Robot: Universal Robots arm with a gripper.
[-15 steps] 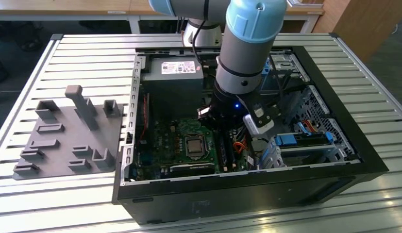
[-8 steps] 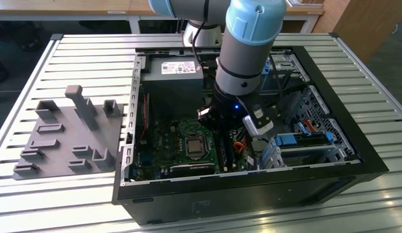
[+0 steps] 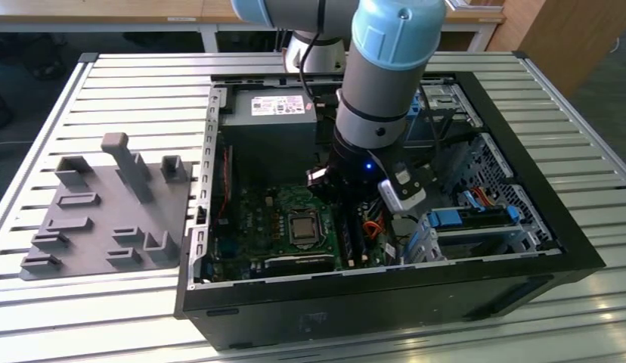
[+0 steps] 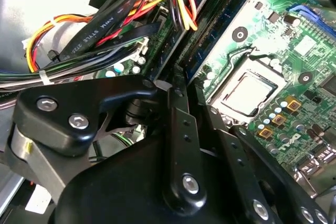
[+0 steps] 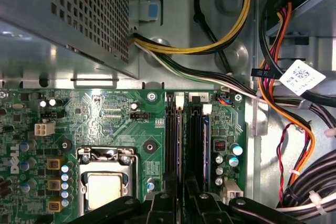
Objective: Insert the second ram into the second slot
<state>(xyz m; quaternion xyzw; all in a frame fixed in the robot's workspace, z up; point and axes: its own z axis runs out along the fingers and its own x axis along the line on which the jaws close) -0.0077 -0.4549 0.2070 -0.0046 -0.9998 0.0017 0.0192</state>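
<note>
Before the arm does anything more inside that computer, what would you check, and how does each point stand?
1. Computer case open on top: ok.
2. Gripper over the memory slots: ok.
3. Cables off the slots: ok, they pass beyond the slot ends.
4. Gripper away from the processor socket: ok, it is beside it.
5. Second ram held or seated: cannot tell.
</note>
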